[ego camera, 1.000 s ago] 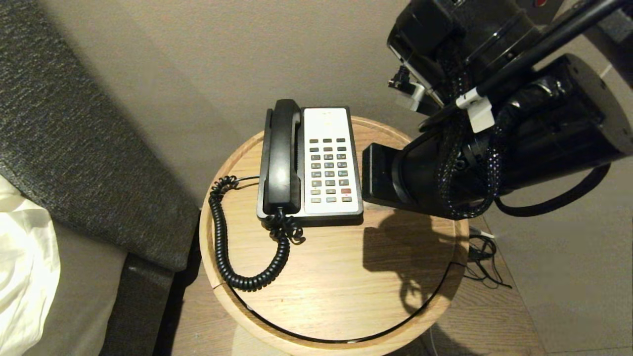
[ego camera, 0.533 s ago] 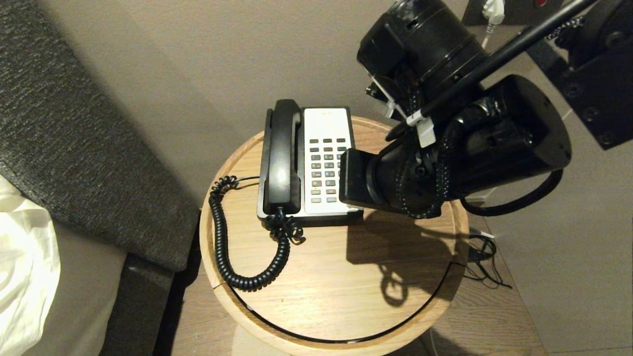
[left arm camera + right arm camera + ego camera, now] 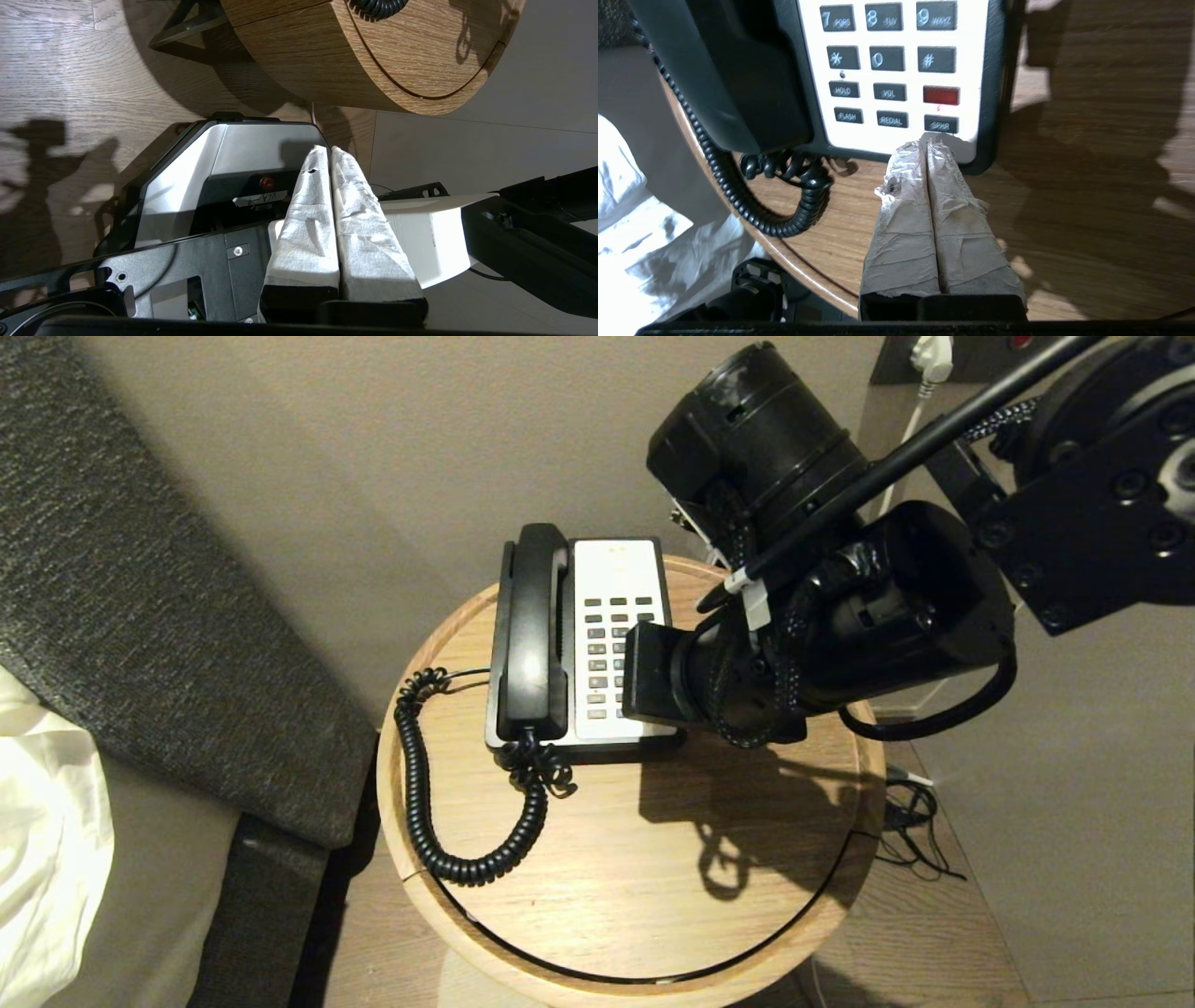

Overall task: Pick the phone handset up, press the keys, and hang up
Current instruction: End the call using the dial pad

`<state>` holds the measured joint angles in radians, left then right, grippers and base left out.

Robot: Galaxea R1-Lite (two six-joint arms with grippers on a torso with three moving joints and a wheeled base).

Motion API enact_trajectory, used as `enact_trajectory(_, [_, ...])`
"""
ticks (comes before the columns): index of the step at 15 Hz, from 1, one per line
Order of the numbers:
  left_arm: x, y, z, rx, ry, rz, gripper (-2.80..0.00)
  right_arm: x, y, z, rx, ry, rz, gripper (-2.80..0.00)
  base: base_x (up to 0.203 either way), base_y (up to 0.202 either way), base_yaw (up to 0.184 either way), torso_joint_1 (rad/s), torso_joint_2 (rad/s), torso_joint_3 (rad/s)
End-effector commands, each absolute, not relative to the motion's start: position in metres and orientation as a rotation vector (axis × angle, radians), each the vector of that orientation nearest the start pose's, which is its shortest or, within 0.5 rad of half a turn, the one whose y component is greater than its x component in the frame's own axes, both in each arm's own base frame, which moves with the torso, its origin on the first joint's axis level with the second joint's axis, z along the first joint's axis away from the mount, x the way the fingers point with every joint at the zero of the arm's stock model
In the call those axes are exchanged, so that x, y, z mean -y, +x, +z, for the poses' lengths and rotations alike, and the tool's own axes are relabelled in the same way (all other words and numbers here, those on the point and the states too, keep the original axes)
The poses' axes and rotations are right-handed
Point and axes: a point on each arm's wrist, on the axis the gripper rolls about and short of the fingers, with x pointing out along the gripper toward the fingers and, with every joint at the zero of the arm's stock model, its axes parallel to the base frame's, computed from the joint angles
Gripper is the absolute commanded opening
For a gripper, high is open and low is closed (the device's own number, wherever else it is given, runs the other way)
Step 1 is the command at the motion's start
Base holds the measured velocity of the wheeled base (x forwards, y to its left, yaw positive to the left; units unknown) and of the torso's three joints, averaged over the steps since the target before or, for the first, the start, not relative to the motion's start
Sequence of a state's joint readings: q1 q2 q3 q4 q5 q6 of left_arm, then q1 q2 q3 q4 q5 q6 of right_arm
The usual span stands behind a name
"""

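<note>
Table (image 3: 597, 877): round, light wood with a raised rim, standing on a wooden floor (image 3: 56, 74) next to a dark upholstered headboard (image 3: 140, 569) and white bedding (image 3: 47, 840).
Right arm (image 3: 840, 616): large and black, reaching in from the right side over the table; its front end covers the right-hand part of the phone's faceplate in the head view.
Phone base (image 3: 616, 569): black body with a white faceplate, sitting at the far side of the table.
Phone handset (image 3: 532, 635): black, lying in its cradle along the left side of the base, not lifted.
Coiled cord (image 3: 420, 784): black, running from the near end of the handset in a loop across the table toward its left edge.
Left hand (image 3: 327, 151): parked low beside the table, above the robot's own base; its two taped fingers are pressed together and grip nothing.
Right hand (image 3: 928, 142): fingers pressed together, empty, tips at the near edge of the faceplate just below the bottom row of buttons.
Keys (image 3: 887, 58): dark grey grid on the white faceplate, one red key (image 3: 941, 95) in the right column.
</note>
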<state>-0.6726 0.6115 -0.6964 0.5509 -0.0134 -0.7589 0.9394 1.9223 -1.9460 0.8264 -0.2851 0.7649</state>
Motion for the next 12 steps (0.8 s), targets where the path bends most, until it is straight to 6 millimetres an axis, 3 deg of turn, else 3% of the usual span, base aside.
enact_trajectory(1, [0.0092,0.0110,0.2155,-0.684,-0.564,-0.461,-2.80,-0.2729,0.2125,0.2882,-0.843,0.244,0.305,-2.80,0.000,0.000,0.000,0.000,0.00,0.000])
enact_trajectory(12, [0.0093,0.0112,0.2139,-0.690,-0.562,-0.458,-2.80,-0.2714,0.2194,0.2867,-0.832,0.249,0.290,-2.80,0.000,0.000,0.000,0.000,0.00,0.000])
